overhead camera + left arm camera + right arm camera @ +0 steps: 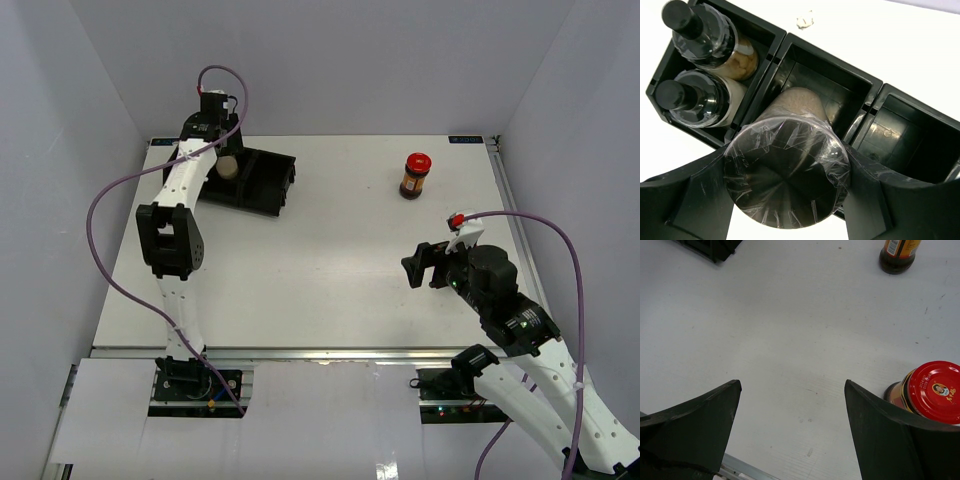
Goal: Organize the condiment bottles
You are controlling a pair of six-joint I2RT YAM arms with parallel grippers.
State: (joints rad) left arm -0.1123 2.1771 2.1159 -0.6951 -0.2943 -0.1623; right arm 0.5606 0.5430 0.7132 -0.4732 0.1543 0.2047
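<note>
My left gripper is shut on the clear jar with the flat black lid, whose pale body reaches down into the middle compartment of the black tray. Two clear shakers with black tops stand in the tray's left compartment. In the top view the left gripper is over the tray. One dark-brown jar with a red lid stands at the far right. The other stands just outside my right finger. My right gripper is open and empty.
The tray's right compartment holds nothing. A corner of the tray shows at the top left of the right wrist view, and the far jar's base shows at the top. The table's near edge lies just below my right fingers.
</note>
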